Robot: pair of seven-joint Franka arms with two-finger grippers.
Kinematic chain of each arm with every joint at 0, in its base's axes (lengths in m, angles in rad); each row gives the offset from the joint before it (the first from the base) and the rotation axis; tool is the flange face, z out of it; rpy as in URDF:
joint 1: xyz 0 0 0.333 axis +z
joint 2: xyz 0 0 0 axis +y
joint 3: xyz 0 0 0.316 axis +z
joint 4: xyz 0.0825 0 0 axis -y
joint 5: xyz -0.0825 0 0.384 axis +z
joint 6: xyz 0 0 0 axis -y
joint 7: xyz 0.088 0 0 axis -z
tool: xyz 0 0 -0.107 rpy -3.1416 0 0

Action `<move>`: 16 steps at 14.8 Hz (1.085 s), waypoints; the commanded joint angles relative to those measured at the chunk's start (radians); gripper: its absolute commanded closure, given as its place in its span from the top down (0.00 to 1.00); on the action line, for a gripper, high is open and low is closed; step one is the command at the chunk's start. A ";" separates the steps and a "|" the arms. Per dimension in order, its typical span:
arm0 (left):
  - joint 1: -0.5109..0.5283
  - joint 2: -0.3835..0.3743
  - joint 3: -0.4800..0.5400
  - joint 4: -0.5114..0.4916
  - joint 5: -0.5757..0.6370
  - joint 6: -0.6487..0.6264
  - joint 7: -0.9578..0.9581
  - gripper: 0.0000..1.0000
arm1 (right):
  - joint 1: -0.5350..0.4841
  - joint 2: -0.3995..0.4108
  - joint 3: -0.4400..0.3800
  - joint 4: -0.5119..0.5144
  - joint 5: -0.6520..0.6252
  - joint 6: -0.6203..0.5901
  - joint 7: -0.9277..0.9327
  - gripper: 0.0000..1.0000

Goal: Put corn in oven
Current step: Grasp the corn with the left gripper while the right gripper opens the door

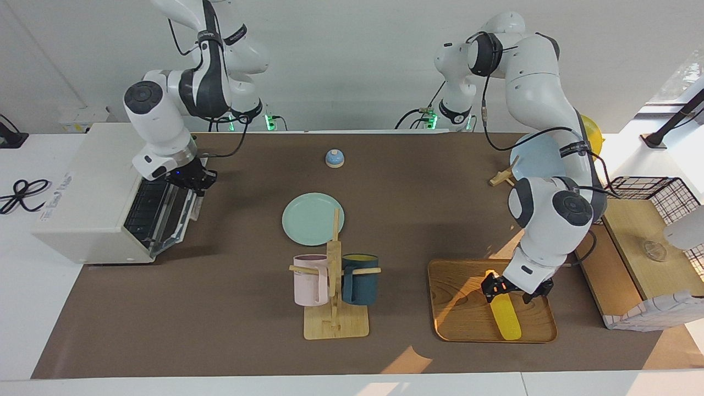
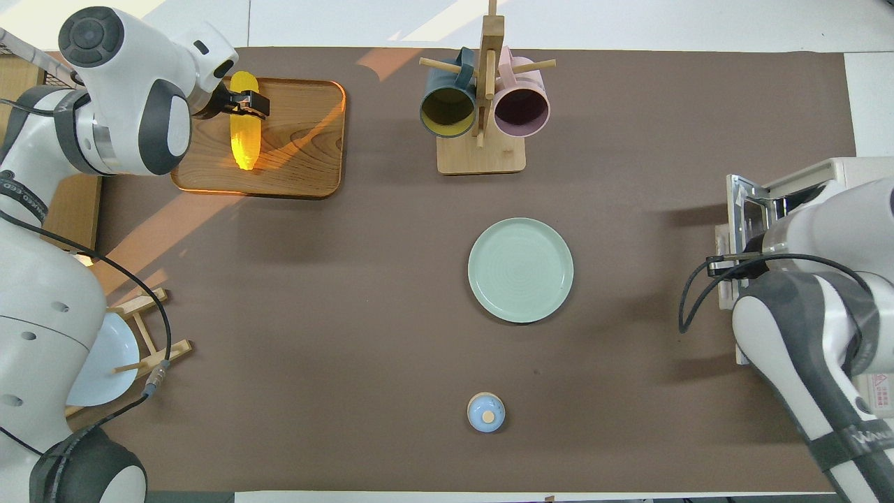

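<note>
Yellow corn (image 1: pixel 505 317): lying crosswise on wooden tray (image 1: pixel 459 308).
Left gripper (image 1: pixel 515 290): open, straddling corn.
Right gripper (image 1: pixel 193 180): shut on oven door handle (image 1: pixel 193 204).

A plain white wall (image 1: pixel 352 60) fills the top of the facing view. Below it a white counter (image 1: pixel 22 324) runs across the frame, most of it covered by a brown mat (image 1: pixel 231 341) that reaches nearly to both ends. At the upper right of the facing view part of a window (image 1: pixel 679 77) shows, bright with daylight. Sunlight falls in slanted orange patches (image 1: pixel 407 360) on the mat along the lower edge of that view, and in the overhead view as streaks (image 2: pixel 140 237) at the left. A black cable (image 1: pixel 19 193) lies coiled on the white counter at the left edge of the facing view.
</note>
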 commanded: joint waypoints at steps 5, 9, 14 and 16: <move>-0.004 0.053 0.003 0.012 0.081 0.050 0.036 1.00 | -0.021 0.143 -0.026 -0.051 0.018 0.203 0.033 0.00; -0.003 0.051 0.001 0.013 0.075 0.036 0.038 0.63 | 0.019 0.177 -0.025 -0.015 0.081 0.200 0.041 0.00; -0.006 0.045 -0.002 0.013 0.052 0.031 0.039 0.00 | 0.068 0.172 -0.009 0.311 0.081 -0.168 0.128 0.00; -0.009 0.027 -0.003 0.016 0.005 0.004 0.038 0.00 | 0.053 0.172 -0.012 0.533 0.080 -0.435 0.128 0.00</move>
